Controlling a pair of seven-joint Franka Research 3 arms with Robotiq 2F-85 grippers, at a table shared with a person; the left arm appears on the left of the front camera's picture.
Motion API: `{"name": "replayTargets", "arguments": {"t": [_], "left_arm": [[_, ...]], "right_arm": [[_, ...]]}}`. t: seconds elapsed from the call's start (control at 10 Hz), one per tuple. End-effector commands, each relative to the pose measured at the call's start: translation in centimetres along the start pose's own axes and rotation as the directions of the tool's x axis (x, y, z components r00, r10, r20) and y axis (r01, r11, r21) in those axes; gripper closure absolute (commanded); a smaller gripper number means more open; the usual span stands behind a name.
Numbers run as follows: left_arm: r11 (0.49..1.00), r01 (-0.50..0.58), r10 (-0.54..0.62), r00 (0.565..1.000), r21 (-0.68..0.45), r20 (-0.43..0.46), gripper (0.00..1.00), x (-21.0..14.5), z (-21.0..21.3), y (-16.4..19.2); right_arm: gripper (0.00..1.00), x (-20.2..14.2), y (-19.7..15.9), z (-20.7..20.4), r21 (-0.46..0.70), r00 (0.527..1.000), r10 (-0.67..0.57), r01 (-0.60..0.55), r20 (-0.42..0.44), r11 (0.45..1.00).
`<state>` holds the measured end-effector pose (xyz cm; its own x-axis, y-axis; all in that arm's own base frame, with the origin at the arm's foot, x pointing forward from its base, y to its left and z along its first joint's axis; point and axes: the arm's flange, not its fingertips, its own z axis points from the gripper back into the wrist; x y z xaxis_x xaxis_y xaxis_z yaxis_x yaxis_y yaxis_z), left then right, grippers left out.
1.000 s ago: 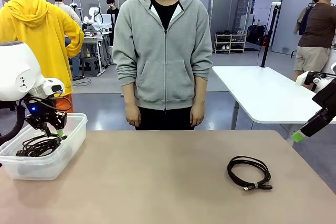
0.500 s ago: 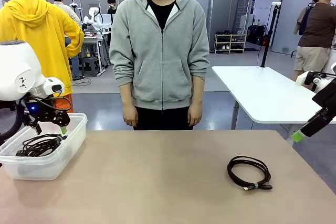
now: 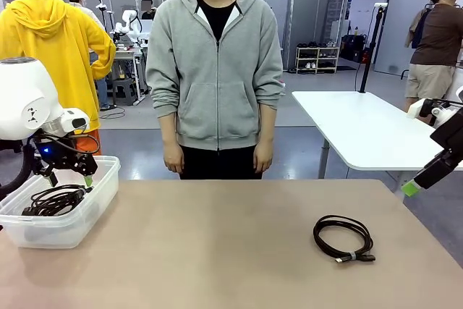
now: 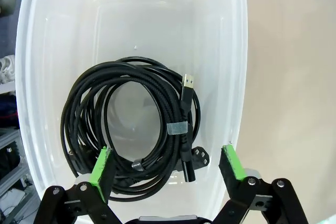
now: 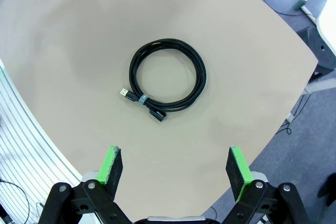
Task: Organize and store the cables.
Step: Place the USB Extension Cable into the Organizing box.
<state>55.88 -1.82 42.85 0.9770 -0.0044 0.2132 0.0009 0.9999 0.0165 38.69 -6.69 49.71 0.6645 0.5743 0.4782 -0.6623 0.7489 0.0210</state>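
Two claws to report, and both are released. My left claw (image 3: 70, 179) hangs just above the bin (image 3: 108, 171), fingers wide apart and gripping nothing. In its wrist view the left claw (image 4: 166, 150) looks straight down into the bin (image 4: 236, 51), with one green pad over each side of the coil below. The stored cables (image 4: 181, 114) lie flat on the bin floor as overlapping black loops. One metal USB plug rests across the coil, and two bands bind the loops. I cannot tell how many cords are in that bundle. From the front, the stored cables (image 3: 54, 200) show dark through the clear wall.

One loose cable (image 3: 352, 256) lies on the surface (image 3: 231, 251), well apart from the bin, over on my right side. It is a tidy round coil, banded near its plugs, and nothing touches it.

My right claw (image 3: 412, 186) hangs farther from the bin than the loose cable, raised past the surface edge. From its wrist, the right claw (image 5: 175, 150) is spread wide and empty, well above the loose cable (image 5: 143, 100) on the surface (image 5: 79, 35).

A person (image 3: 217, 70) in a grey hoodie stands at the far edge, arms down, hands off the surface.
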Motion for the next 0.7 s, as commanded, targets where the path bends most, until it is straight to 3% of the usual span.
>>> {"name": "replayTargets", "arguments": {"t": [0.0, 0.6], "left_arm": [[1.000, 0.010, -0.010, 1.000, -0.003, -0.001, 0.00, 0.00, 0.01, 0.10], [1.000, 0.010, -0.010, 1.000, -0.003, -0.001, 0.00, 0.00, 0.01, 0.10]], "right_arm": [[0.00, 0.22, 0.06, 0.16, -0.010, 1.000, -0.025, 0.025, -0.009, 1.000], [0.00, 0.22, 0.06, 0.16, -0.010, 1.000, -0.025, 0.025, -0.009, 1.000]]}}
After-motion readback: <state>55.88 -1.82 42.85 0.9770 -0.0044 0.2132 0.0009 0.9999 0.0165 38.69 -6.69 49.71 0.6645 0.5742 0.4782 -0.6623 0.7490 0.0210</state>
